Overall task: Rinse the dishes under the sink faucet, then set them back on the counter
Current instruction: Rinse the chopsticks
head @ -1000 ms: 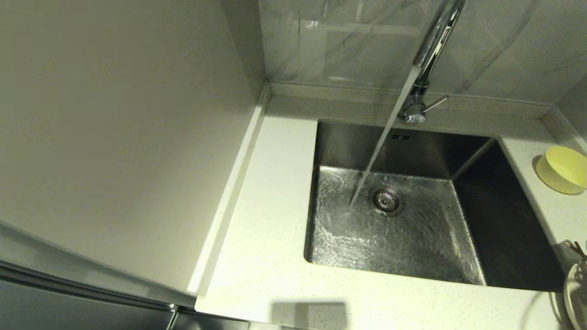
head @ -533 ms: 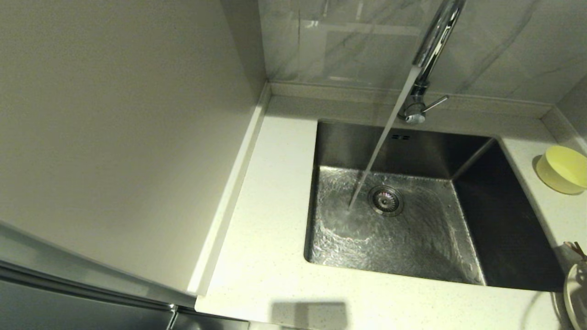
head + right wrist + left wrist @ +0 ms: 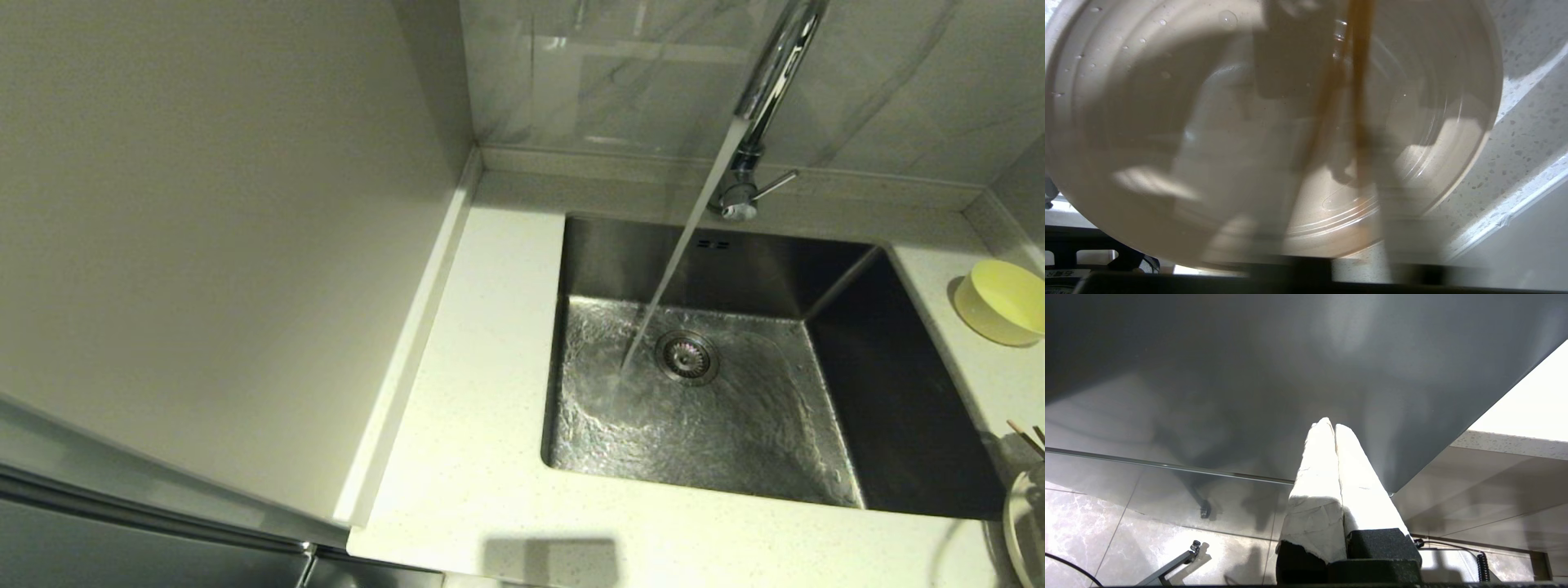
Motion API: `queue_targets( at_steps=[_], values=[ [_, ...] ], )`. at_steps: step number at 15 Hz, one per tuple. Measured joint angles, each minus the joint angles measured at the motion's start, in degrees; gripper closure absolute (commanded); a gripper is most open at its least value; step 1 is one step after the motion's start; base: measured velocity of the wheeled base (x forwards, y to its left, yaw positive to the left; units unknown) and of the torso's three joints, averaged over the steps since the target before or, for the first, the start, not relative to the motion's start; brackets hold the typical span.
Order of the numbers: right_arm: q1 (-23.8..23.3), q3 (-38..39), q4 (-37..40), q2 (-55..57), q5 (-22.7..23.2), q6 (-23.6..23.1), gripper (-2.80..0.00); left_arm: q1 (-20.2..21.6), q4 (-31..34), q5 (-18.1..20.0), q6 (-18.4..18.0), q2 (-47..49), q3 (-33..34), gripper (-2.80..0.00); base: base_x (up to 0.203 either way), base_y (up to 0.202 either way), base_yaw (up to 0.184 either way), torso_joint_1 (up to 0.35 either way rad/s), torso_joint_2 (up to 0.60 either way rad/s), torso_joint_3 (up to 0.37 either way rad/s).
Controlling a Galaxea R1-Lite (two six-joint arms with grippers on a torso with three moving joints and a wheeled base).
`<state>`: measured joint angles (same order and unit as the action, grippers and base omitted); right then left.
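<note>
Head view: faucet (image 3: 775,73) streams into sink (image 3: 735,425); left gripper (image 3: 1331,426) pressed together; right gripper's state unclear.

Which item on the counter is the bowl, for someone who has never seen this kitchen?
Start at the steel sink with water running from the chrome faucet. Go to the counter on the robot's right of the basin, toward the back wall. The bowl is the small, round, pale yellow-green one; the plate nearer the front edge is cream-white.

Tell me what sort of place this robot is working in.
Most likely a home kitchen. A chrome gooseneck faucet runs water into a stainless steel sink set in a speckled stone counter, and a yellow-green bowl sits beside the basin before a marble wall.
</note>
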<state>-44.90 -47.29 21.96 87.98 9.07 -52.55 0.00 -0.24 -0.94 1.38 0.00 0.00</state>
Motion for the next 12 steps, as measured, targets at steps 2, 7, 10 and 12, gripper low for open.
queue_targets(
  at_steps=[2,7,10,12],
  values=[
    [-0.4,0.0,-0.1,0.4,0.0,-0.3,0.00,0.0,0.0,0.0,0.0,0.0,0.0,0.00,0.000,0.000,0.000,0.000,0.00,0.000],
    [-1.6,-0.5,-0.2,1.4,0.1,-0.3,0.00,0.0,0.0,0.0,0.0,0.0,0.0,0.00,0.000,0.000,0.000,0.000,0.00,0.000],
    [-2.1,-1.9,0.0,1.2,0.5,-0.1,0.00,0.0,0.0,0.0,0.0,0.0,0.0,0.00,0.000,0.000,0.000,0.000,0.00,0.000],
    [-2.2,-2.5,0.1,0.2,0.9,0.0,0.00,0.0,0.0,0.0,0.0,0.0,0.0,0.00,0.000,0.000,0.000,0.000,0.00,0.000]
  ],
)
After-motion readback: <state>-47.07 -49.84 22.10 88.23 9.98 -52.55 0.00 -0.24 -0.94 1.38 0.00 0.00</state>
